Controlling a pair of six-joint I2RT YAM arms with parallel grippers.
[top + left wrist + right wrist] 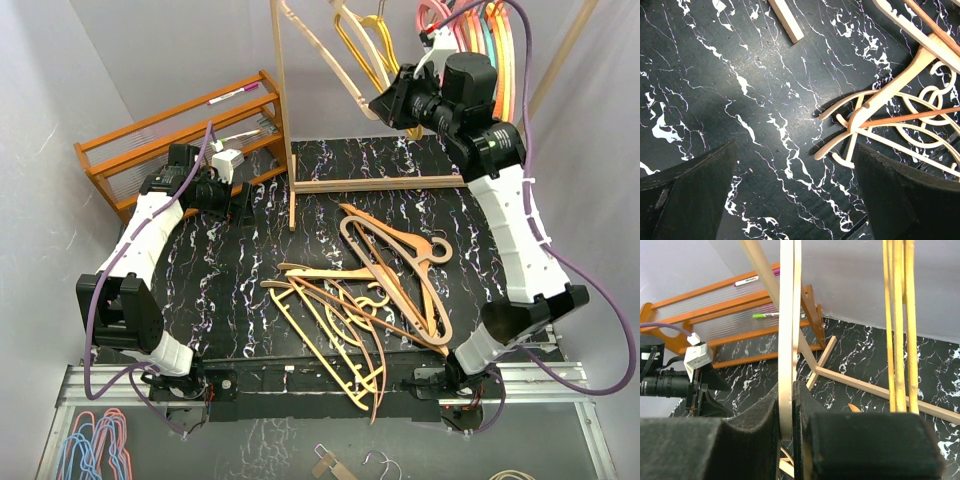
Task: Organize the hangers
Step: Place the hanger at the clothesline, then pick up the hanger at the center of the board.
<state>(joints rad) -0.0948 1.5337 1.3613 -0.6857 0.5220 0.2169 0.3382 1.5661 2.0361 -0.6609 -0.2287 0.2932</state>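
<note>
Status: right gripper (788, 410) clamped on pale wooden hanger (786, 315), raised at far right; left gripper (795, 155) jaws wide above black table (715, 90), left of hanger pile (370, 300).

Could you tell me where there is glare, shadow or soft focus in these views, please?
Left wrist: a pale sheen washes out the table mid-frame; the hangers cast soft shadows; the open left claw is dark. Right wrist: the right claw, shut on a hanger, is blurred; the shelf behind is sharp. Top external: even light, no strong glare.
</note>
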